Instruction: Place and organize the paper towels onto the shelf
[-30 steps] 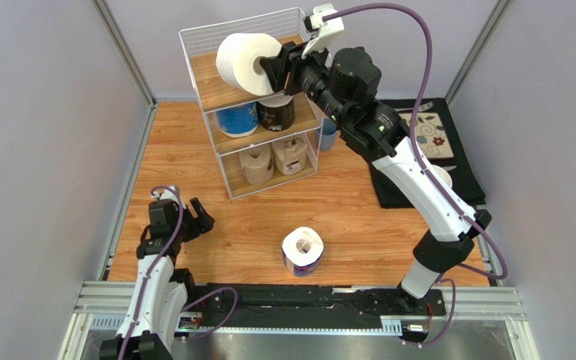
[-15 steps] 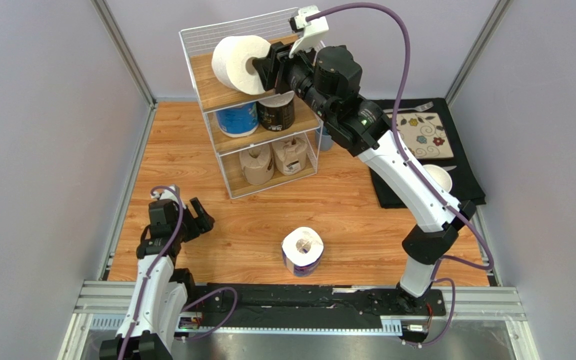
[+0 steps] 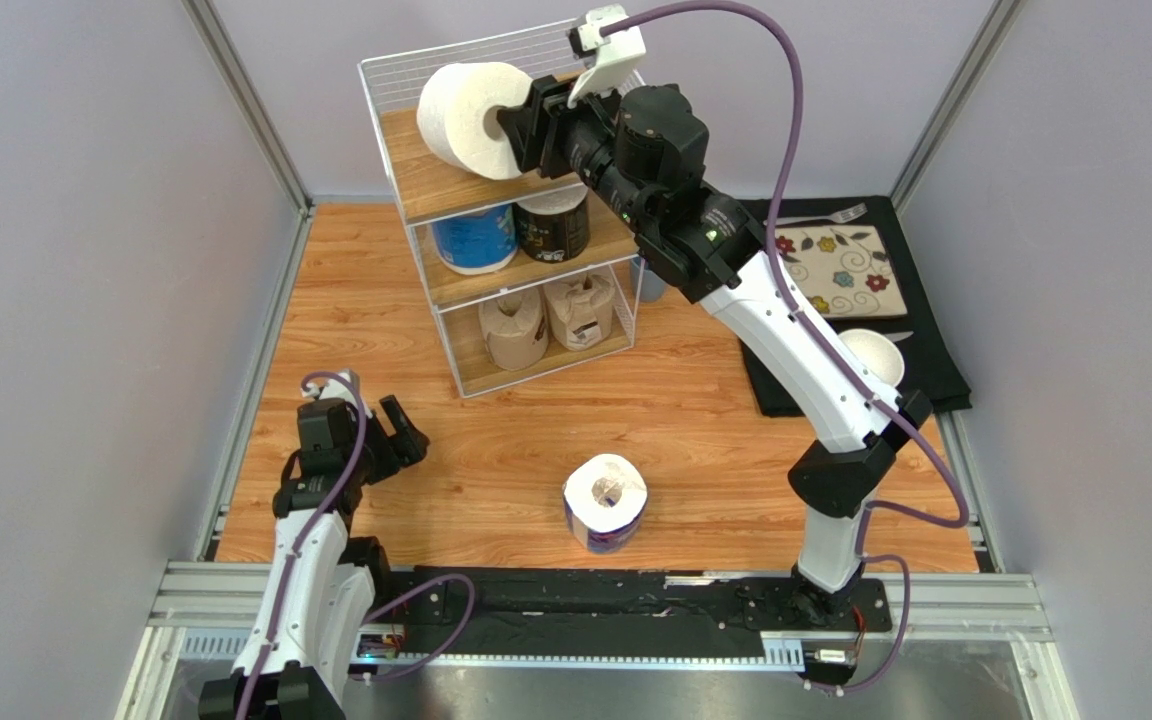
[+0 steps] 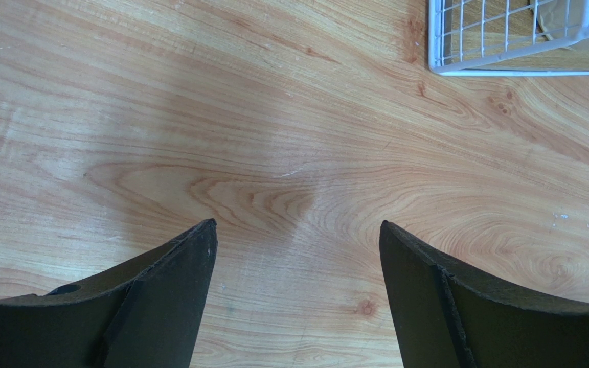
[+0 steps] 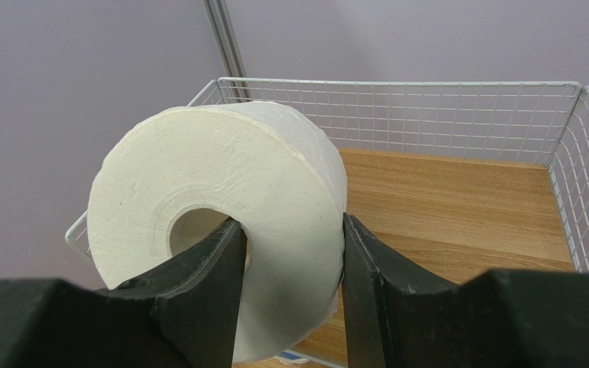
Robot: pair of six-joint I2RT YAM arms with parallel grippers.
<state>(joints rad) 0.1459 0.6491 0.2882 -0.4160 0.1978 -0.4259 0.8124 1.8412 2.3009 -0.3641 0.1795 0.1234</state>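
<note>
My right gripper is shut on the plain white roll, one finger in its core and one outside, and holds it above the top board of the white wire shelf. In the right wrist view the roll hangs over the top tier. The middle tier holds a blue-wrapped roll and a dark-wrapped roll. The bottom tier holds two brown paper rolls. Another blue-wrapped roll stands on the table. My left gripper is open and empty, low over the table.
A black mat with a patterned cloth and a white cup lies at the right. A blue cup stands just right of the shelf. Grey walls close in both sides. A shelf corner shows in the left wrist view.
My right arm has carried the white roll to the left and a little farther back over the top tier. The left arm has not moved.
</note>
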